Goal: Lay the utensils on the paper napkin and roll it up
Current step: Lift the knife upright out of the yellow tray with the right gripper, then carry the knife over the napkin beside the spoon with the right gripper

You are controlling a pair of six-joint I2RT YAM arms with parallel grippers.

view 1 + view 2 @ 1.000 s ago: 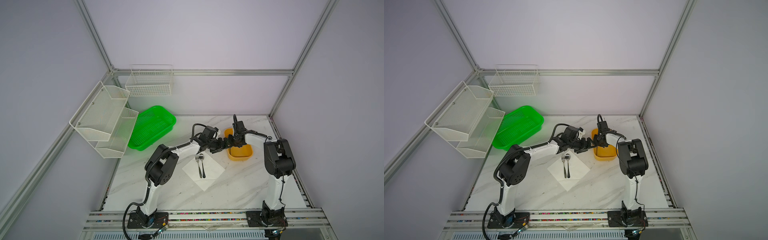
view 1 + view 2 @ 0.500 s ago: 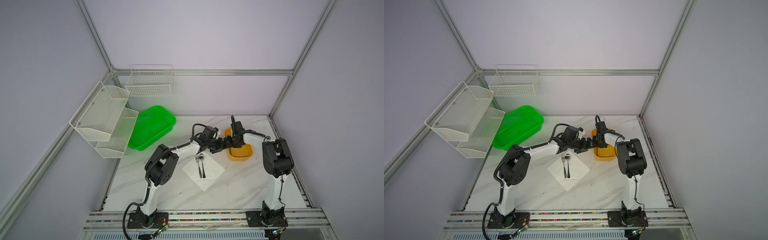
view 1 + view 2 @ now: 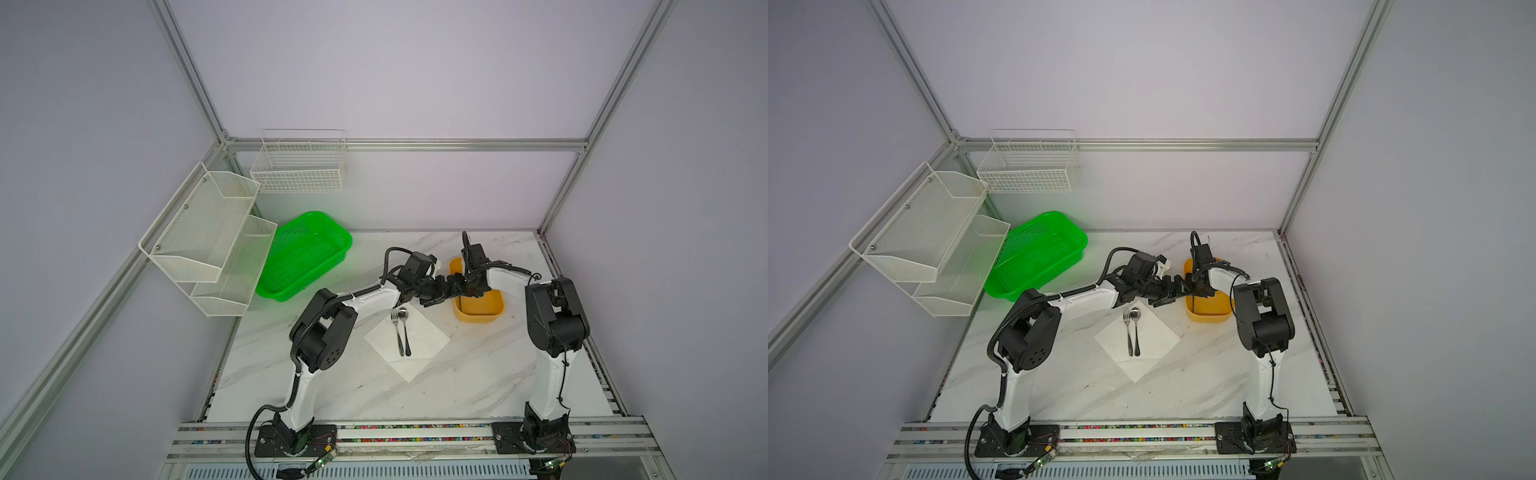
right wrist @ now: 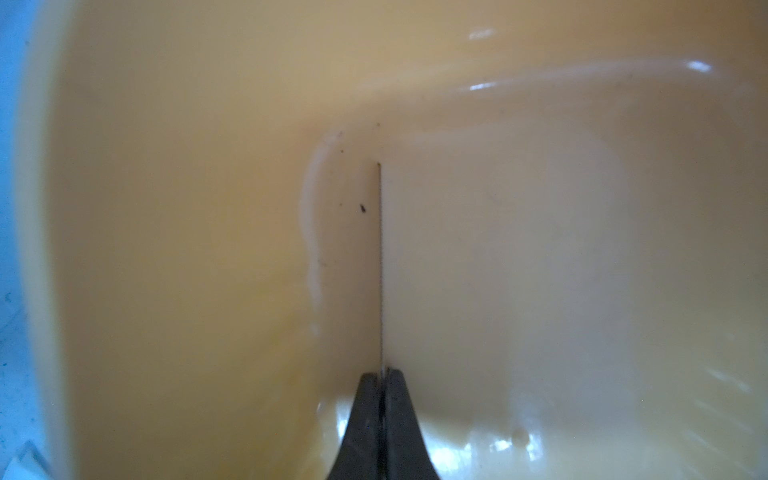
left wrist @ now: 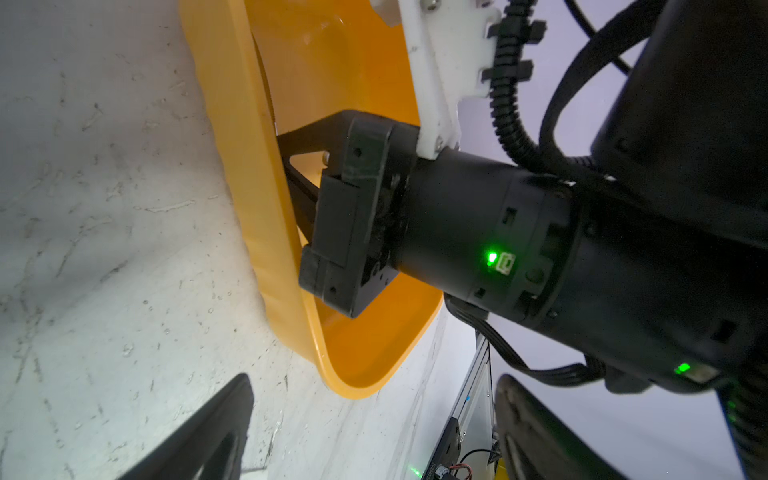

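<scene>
Shifted slightly inside the yellow tub, right hand clenches a thin, serrated knife edge-on; left hand stays released.

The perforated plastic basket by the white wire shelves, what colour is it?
Bright green; the perforated plastic basket shows best in a top view.

Thin blade in jaws — yellow tub.

In both top views we look down from high on the whole table. Our wrist cameras sit close at the yellow tub.
</scene>
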